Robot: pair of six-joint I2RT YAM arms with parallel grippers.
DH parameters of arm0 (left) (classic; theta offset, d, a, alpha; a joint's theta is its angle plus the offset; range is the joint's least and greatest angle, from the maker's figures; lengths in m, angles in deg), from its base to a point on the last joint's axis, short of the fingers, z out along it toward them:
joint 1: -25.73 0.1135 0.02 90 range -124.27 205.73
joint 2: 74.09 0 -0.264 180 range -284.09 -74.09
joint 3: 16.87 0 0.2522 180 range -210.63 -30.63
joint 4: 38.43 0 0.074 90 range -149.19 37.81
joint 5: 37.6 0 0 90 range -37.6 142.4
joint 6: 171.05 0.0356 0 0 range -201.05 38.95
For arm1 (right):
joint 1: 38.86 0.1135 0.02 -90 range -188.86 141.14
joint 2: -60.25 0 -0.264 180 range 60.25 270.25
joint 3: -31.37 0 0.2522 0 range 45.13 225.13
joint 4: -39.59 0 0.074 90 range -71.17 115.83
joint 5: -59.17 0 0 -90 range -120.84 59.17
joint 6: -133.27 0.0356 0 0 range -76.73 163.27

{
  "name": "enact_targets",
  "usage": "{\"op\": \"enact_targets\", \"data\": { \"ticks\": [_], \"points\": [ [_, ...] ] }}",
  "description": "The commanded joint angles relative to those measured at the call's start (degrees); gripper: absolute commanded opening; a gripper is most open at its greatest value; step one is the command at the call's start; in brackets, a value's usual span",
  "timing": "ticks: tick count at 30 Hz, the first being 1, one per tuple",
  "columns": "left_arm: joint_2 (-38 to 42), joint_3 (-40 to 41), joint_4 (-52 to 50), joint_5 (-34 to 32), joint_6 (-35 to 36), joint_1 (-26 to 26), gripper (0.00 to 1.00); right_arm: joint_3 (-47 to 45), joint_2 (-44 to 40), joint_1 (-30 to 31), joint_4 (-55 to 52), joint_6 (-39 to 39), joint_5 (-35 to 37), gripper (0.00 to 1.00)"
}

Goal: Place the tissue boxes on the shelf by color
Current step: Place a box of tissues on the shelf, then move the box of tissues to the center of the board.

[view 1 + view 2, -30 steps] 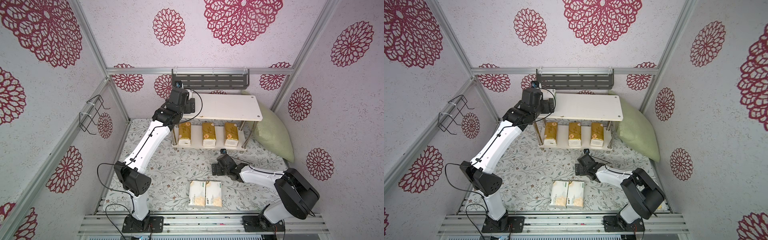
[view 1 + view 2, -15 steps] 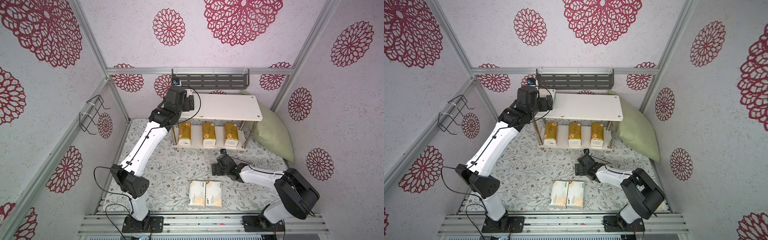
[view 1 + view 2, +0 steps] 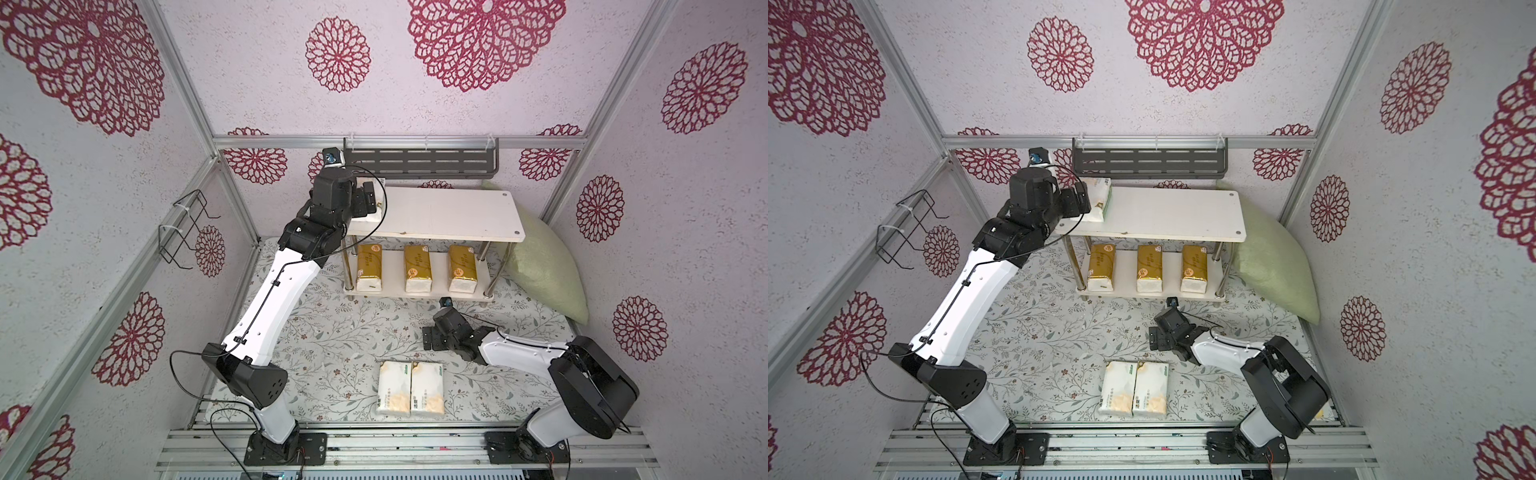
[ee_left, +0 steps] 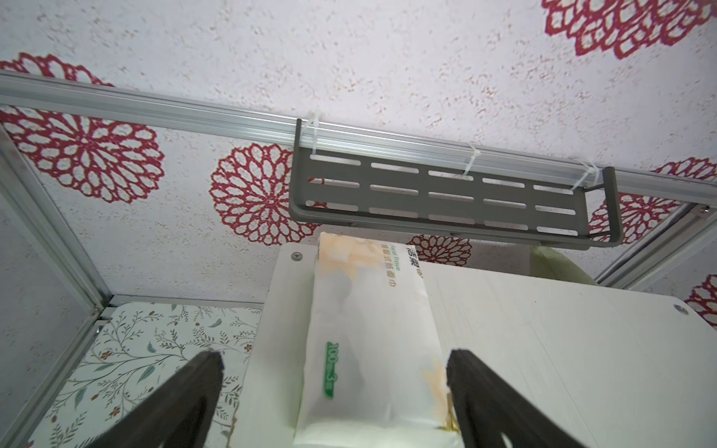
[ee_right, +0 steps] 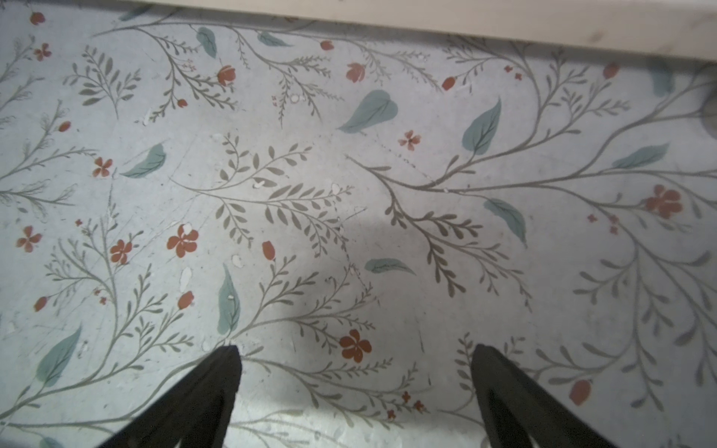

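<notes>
Change: the left arm has drawn back from the left end of the shelf point(image 3: 449, 216) since a second ago, and its elbow sits lower. The right arm is unchanged.
Left pincer point(image 4: 333, 355): jaws wide apart at the upper board. The white tissue pack point(image 4: 368, 329) lies flat on that board's left end, between the spread fingers and unclamped.
Right pincer point(image 5: 355, 348): jaws wide apart with nothing between them, low over the bench point(image 3: 340, 332) in front of the shelf.
Upper board: holds the white tissue pack.
Lower board: three gold packs point(image 3: 369, 266) point(image 3: 417, 268) point(image 3: 462, 266) in a row, spaced apart.
Bench: two white packs point(image 3: 394, 388) point(image 3: 428, 388) touching side by side, near the right pincer.
</notes>
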Motion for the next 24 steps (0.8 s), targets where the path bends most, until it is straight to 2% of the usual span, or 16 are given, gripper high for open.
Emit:
{"op": "enact_targets", "data": {
  "ticks": [1, 6, 14, 19, 24],
  "points": [
    [3.09, 1.75, -1.12, -3.5, -1.9, 1.42, 0.97, 1.09, -0.21, 0.23, 0.43, 0.5, 0.11, 0.99],
    [10.1, 11.43, -1.89, -5.62, -3.06, 3.58, 0.97, 1.12, -0.19, 0.23, 0.39, 0.32, 0.23, 0.99],
    [27.1, 31.92, -2.89, -7.57, -6.48, 8.47, 0.97, 2.56, 1.52, 0.14, -0.34, -0.68, 0.39, 0.99],
    [32.82, 40.99, -5.64, -7.39, -9.01, 9.94, 0.97, 3.87, 1.99, 0.06, -1.73, -1.24, 0.8, 0.99],
    [34.99, 51.15, -9.26, -0.12, -14.64, 9.74, 0.97, 3.91, -0.81, -1.11, -4.84, -1.06, 2.12, 0.99]
  ]
}}
